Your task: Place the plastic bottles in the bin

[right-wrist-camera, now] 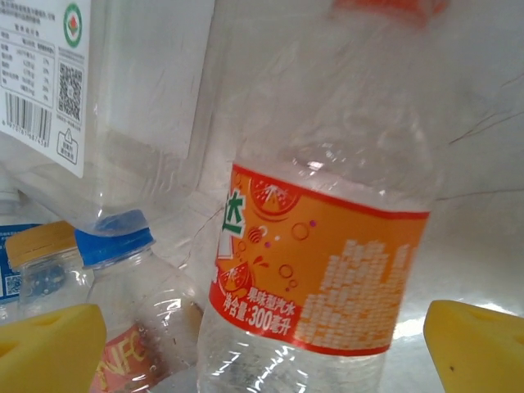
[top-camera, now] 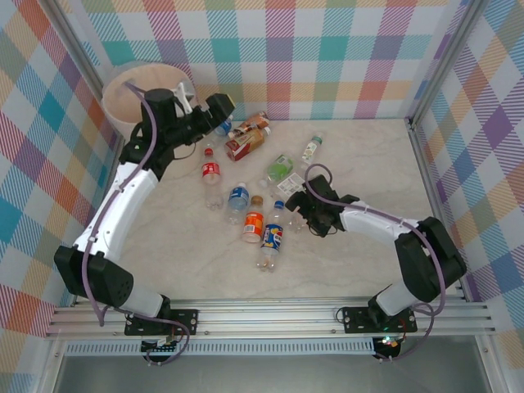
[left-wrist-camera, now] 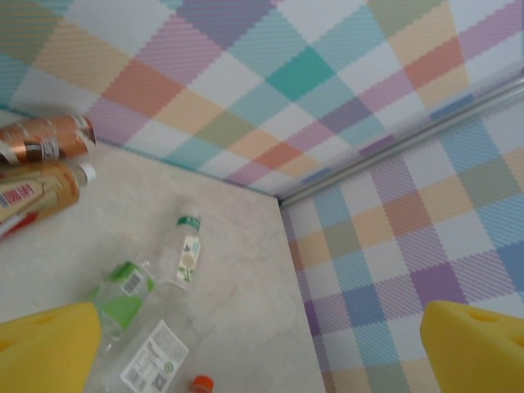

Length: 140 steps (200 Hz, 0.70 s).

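Observation:
Several plastic bottles lie on the table's middle: a red-label one point(top-camera: 211, 172), a blue-label one point(top-camera: 238, 201), an orange one point(top-camera: 254, 223), a green one point(top-camera: 280, 168) and two brown ones point(top-camera: 248, 141). The pale bin point(top-camera: 123, 102) stands at the back left. My left gripper point(top-camera: 221, 110) hangs open beside the bin with nothing between its yellow pads point(left-wrist-camera: 45, 348). My right gripper point(top-camera: 300, 205) is low over the pile and open. An orange-label bottle point(right-wrist-camera: 327, 270) lies between its spread pads point(right-wrist-camera: 479, 348), close to the camera.
Checked walls close the table at the back and both sides, with a metal rail point(top-camera: 422, 172) on the right. A small green-capped bottle point(left-wrist-camera: 188, 250) lies near the back right corner. A white-label bottle point(right-wrist-camera: 98, 82) and a blue-capped one point(right-wrist-camera: 115, 237) crowd the right gripper's left.

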Each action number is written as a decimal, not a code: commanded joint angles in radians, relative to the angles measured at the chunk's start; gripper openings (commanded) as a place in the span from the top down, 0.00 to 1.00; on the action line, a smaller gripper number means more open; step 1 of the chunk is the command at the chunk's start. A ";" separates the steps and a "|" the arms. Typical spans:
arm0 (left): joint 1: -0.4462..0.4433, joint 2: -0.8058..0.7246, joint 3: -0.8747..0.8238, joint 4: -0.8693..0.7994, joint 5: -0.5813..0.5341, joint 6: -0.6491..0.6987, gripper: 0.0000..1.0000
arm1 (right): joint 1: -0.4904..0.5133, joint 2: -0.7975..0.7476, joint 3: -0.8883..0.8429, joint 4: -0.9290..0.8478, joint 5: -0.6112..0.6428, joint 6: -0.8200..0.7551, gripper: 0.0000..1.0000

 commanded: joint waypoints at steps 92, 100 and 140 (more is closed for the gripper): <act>-0.053 -0.115 -0.172 -0.105 -0.124 0.006 0.00 | 0.040 0.092 0.015 0.004 0.048 0.069 0.16; -0.053 -0.118 -0.183 -0.099 -0.123 0.013 0.00 | 0.040 0.094 0.009 0.018 0.056 0.061 0.17; -0.053 -0.146 -0.234 -0.100 -0.149 0.103 0.00 | 0.040 0.075 -0.066 0.149 0.050 -0.007 0.31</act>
